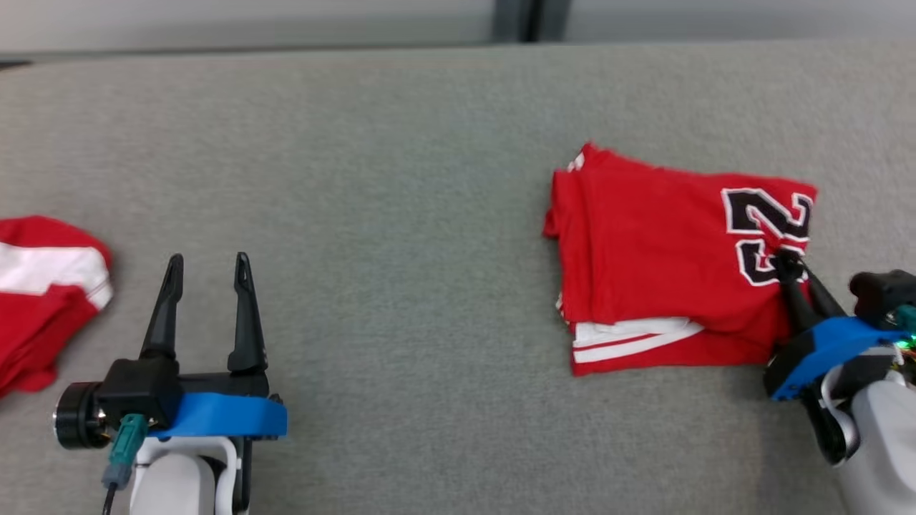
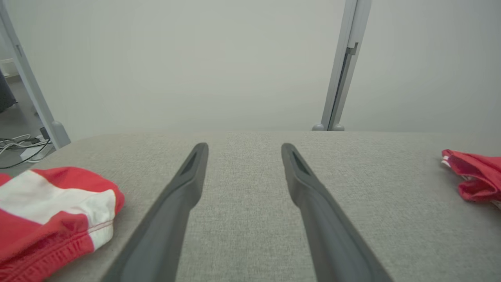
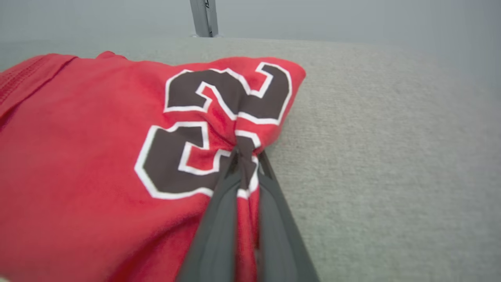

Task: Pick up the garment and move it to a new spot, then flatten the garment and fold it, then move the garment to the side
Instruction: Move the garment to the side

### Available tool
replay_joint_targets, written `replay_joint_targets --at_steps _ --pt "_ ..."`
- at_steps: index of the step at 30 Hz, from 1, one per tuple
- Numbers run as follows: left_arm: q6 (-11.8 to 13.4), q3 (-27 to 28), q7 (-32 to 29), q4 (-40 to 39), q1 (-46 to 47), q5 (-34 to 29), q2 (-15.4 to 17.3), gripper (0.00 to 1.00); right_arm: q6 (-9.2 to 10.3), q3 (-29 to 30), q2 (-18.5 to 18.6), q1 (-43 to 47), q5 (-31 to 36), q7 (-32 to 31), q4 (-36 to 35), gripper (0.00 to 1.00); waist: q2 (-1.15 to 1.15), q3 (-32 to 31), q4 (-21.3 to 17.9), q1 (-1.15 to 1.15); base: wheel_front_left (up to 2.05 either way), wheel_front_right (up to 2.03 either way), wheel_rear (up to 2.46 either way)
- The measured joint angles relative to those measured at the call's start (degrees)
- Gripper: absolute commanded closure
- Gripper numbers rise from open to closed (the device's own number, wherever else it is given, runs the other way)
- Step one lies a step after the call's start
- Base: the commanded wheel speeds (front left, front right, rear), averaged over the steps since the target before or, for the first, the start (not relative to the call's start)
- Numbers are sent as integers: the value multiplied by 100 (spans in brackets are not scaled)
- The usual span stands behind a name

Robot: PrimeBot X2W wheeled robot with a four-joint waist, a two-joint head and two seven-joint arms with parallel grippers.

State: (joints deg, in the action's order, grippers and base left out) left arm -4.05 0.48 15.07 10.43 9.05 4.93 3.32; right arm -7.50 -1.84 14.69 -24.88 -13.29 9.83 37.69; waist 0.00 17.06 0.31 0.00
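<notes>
Grey woven fabric covers the worktop (image 1: 401, 143), with a pale wall and a grey upright post (image 2: 338, 78) beyond its far edge. The garment (image 1: 658, 243) lies folded on the right half of the worktop as a roughly rectangular stack. Its long axis runs left to right in the head view, with the far edge sloping slightly toward the robot at the right end. The fabric is red; large black numerals (image 1: 769, 229) outlined in white sit at the right end, and white-striped trim (image 1: 630, 336) shows along the near edge below the top layer. The right pincer (image 1: 787, 268) reaches in from the lower right and is clamped on the garment at the numerals; in the right wrist view the cloth bunches into a ridge between the two dark fingers (image 3: 219, 219). The left pincer (image 1: 207, 265) sits at the lower left with its fingers spread and nothing between them, well apart from the folded garment. A second red-and-white cloth (image 1: 43, 286) lies crumpled at the left edge of the worktop, near the left pincer.
</notes>
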Motion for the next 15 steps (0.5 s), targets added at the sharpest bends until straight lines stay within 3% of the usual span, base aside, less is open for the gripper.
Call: replay_joint_targets --at_steps 9,15 --pt "0 87 -1 -318 431 -102 177 0 0 577 238 -65 -91 144 -343 100 0 724 -617 1 0 0 0" --pt "0 133 -1 -411 569 -149 264 0 0 614 240 -107 -74 237 -464 100 0 916 -737 0 0 0 0"
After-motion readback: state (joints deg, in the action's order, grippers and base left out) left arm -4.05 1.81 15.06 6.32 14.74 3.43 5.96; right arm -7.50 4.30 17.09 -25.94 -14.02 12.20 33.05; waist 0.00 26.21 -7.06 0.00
